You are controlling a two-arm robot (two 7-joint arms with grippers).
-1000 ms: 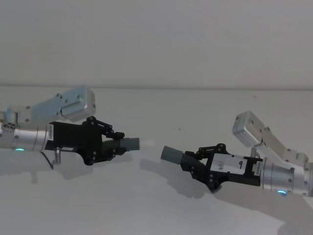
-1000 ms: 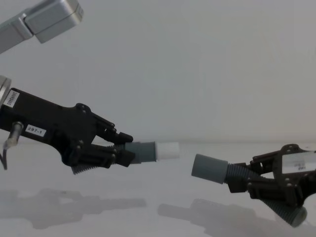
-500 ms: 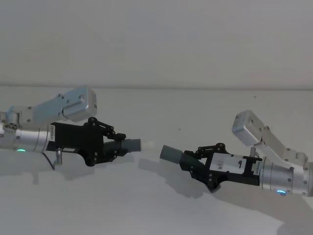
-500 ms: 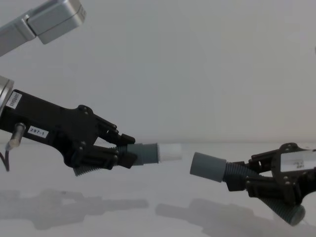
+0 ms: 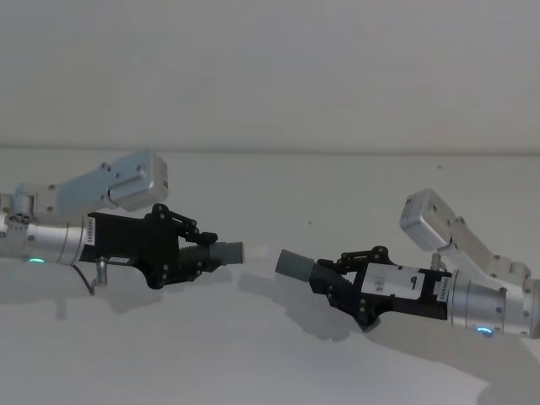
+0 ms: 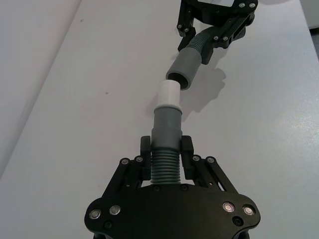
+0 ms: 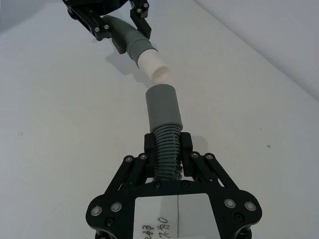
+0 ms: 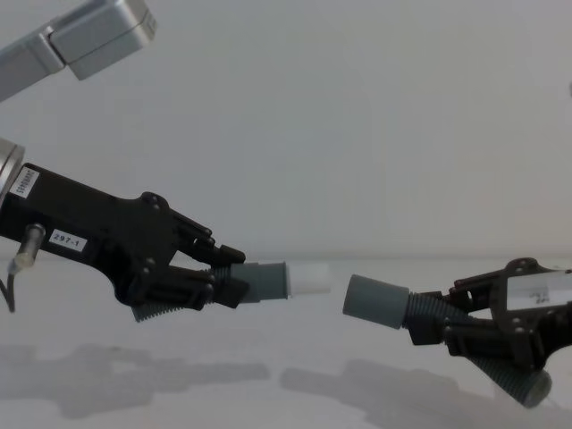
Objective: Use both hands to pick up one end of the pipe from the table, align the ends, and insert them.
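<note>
Left end effector (image 8: pixel 207 279) clamps the white-tipped pipe piece (image 8: pixel 277 279) above the table (image 5: pixel 253 354); right end effector (image 8: pixel 447 329) grips the wide-cuffed piece (image 8: pixel 377 301) (corrugated middle pinched), tips nearly facing, just apart.

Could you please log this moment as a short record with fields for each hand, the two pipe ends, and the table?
left hand: shut on the pipe piece with the white tip, held above the table
right hand: shut on the pipe piece with the wide grey cuff, held above the table
ends: facing each other, close, a small gap between them, not inserted
alignment: cuff sits slightly lower than the tip in the chest view
table: plain white surface
</note>
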